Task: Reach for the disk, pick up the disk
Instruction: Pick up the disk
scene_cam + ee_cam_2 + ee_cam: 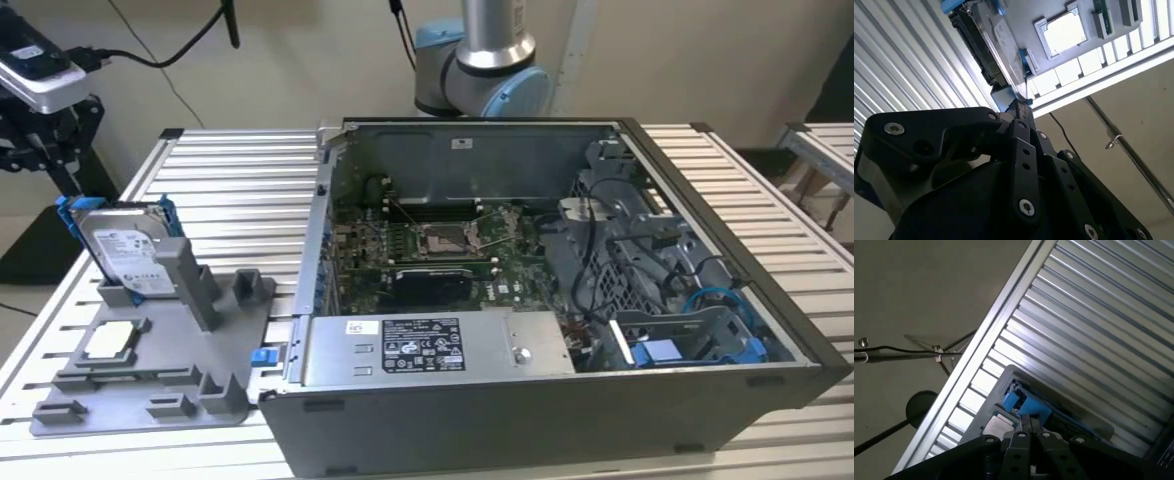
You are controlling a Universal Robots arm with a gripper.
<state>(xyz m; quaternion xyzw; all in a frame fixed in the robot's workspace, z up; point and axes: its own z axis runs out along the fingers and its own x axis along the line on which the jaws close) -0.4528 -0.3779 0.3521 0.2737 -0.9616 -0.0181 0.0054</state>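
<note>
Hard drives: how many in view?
1: silver rectangular hard drive in a blue plastic bracket, standing in the grey fixture, exterior view's left. More may hide inside the open case.

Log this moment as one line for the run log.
stage: reach | gripper: nearest the disk, contact unclear | disk: upright in grey fixture, not lifted | beside: open computer case

Saw a plain beige wall (pixel 267 80) behind a slatted metal table (pixel 227 190), evenly lit. Noted a second table (pixel 817 150) of the same slats at the exterior view's right, set apart. In the first wrist view, found a dull beige floor (pixel 919 295) beside the table's edge, a thin cable (pixel 894 349) and a dark round base (pixel 921 407) lying on it, and light glinting off the slats.
</note>
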